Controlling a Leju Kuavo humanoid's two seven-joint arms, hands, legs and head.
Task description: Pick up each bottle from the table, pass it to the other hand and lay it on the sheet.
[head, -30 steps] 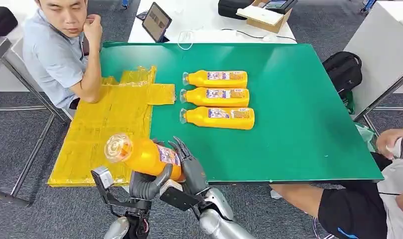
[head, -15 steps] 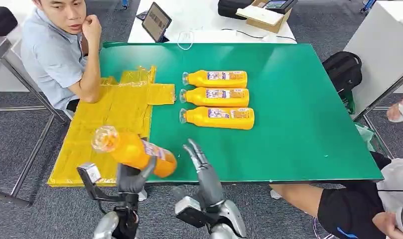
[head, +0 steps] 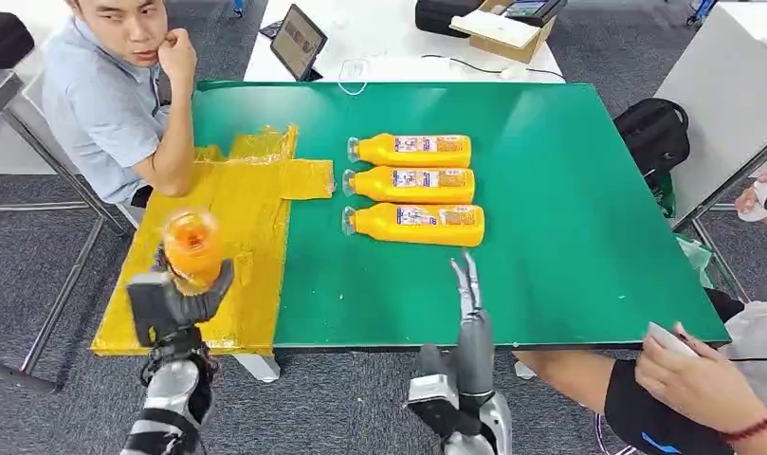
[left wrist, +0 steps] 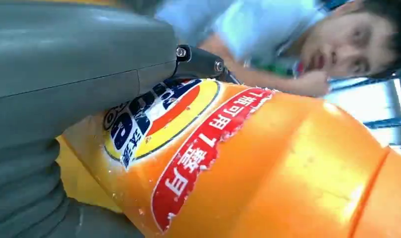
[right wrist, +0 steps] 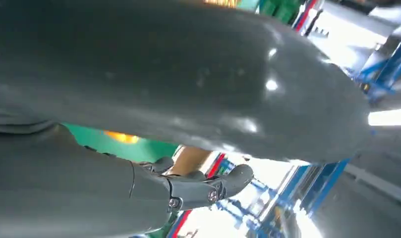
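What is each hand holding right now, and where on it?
The left hand grips an orange bottle around its labelled body, cap end up, over the yellow sheet. The right hand holds nothing, fingers extended.

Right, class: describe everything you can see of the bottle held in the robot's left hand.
The bottle is opaque orange plastic, its clear cap end toward the head camera. The left wrist view shows a red, yellow and blue label with scuffed, flaking print. The left hand grips its body, holding it over the yellow sheet near the table's front left corner.
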